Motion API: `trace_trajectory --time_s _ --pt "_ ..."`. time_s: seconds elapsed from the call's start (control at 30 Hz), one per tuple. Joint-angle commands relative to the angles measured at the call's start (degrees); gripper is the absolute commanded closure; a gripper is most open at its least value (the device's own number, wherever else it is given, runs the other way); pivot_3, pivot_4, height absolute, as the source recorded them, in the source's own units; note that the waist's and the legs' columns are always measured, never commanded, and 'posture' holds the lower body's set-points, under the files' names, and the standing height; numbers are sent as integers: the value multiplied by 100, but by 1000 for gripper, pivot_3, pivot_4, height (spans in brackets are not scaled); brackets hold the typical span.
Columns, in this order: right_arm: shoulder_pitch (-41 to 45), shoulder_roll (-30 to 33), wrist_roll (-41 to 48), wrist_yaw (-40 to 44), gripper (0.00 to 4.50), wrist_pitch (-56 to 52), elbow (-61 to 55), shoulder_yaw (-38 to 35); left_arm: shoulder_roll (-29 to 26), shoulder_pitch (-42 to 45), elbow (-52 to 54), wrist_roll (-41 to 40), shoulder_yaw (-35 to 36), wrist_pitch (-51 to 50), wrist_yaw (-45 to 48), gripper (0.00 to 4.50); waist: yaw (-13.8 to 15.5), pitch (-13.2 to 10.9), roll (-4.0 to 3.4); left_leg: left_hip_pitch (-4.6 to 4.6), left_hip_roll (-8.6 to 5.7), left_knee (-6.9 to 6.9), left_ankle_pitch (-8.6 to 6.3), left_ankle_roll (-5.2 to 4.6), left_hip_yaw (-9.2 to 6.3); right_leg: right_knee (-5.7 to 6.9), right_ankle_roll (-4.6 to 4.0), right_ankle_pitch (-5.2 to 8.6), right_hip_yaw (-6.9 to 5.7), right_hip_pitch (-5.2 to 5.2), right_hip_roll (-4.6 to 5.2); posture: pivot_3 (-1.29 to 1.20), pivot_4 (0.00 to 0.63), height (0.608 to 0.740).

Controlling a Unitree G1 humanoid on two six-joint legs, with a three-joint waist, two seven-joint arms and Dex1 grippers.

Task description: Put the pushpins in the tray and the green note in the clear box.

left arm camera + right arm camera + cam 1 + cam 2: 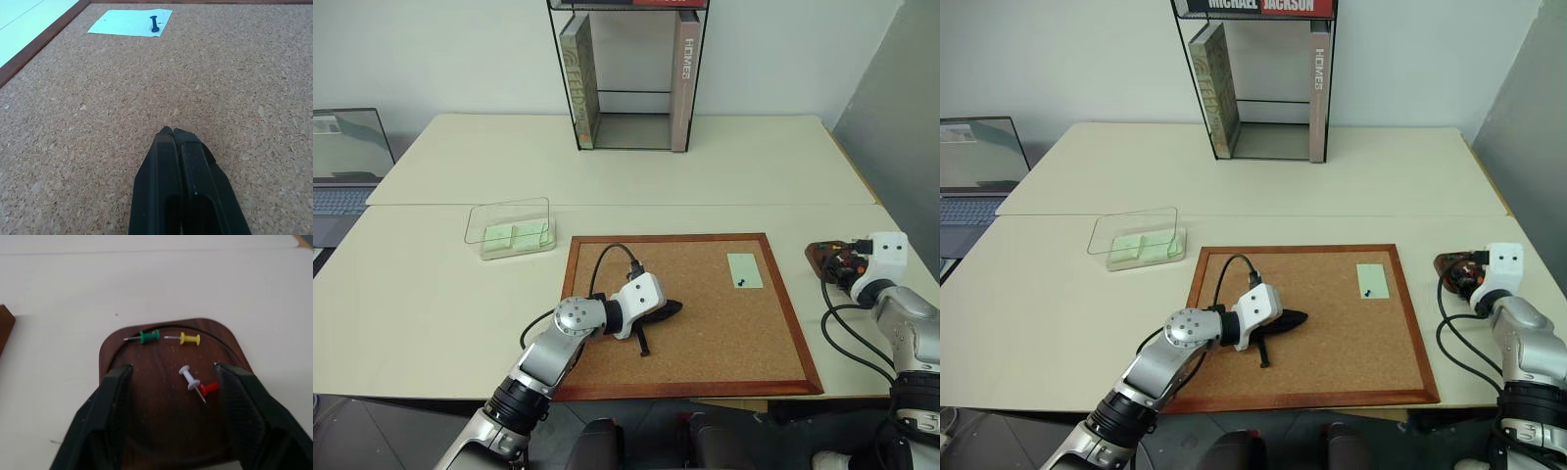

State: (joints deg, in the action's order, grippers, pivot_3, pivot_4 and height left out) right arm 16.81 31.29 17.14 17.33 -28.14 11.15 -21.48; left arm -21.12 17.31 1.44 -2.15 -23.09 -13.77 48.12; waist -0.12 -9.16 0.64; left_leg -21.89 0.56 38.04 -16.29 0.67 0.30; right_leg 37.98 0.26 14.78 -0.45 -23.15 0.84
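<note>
right gripper spread wide over tray, red pushpin lying between fingers; left gripper pressed together on corkboard, green note well ahead.

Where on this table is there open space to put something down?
Open: the table between the wire shelf and corkboard, and left of the clear box. Crowded: the tray, with four pushpins under the open right gripper; the shut left gripper lies on the corkboard.
</note>
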Motion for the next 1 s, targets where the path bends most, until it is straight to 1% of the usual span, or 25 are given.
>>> trace_trajectory --time_s 0.03,0.17,0.3,0.47,0.6,0.7,0.87,1.0 --pt "120 -81 278 42 1145 560 -427 -394 -70 -267 -296 201 -347 -182 120 4500 -1 0 0 0 0 0 0 0 0 0 0 0 0 0 0 0 150 740" --pt "-44 -85 503 320 1145 688 -675 -452 -74 -278 -293 201 -343 -181 117 4500 0 0 0 0 0 0 0 0 0 0 0 0 1 0 0 0 150 740" --pt "-655 99 513 1155 1145 608 -1383 141 -84 -288 -287 203 -342 -176 124 4500 0 3 0 0 2 -2 0 0 -3 -1 0 0 -3 0 0 0 150 740" --pt "-1115 96 671 1717 1145 403 -2231 777 -95 -282 -301 209 -343 -148 141 4500 -7 7 -7 4 2 -2 0 0 -1 1 0 0 1 0 0 0 150 740" --pt "-1203 -21 962 1812 1145 65 -2581 972 -103 -285 -299 221 -343 -137 143 4500 -2 7 -5 5 2 1 0 0 -4 2 0 0 -3 2 -1 0 150 740" --pt "-1293 41 1023 1942 1145 -96 -2709 1128 -116 -298 -286 220 -339 -141 143 4500 1 8 -2 2 2 0 0 0 -6 0 0 0 -5 2 -2 0 150 740" --pt "-1376 119 633 1953 1145 64 -2611 1447 -135 -317 -268 220 -332 -146 147 4500 -4 9 1 3 2 0 0 0 -6 -1 0 0 -4 2 -2 0 150 740" --pt "-1310 44 400 1909 1145 230 -2439 1612 -141 -314 -275 227 -336 -142 154 4500 -1 9 2 4 2 0 0 0 -7 0 0 0 -6 2 -2 0 150 740"
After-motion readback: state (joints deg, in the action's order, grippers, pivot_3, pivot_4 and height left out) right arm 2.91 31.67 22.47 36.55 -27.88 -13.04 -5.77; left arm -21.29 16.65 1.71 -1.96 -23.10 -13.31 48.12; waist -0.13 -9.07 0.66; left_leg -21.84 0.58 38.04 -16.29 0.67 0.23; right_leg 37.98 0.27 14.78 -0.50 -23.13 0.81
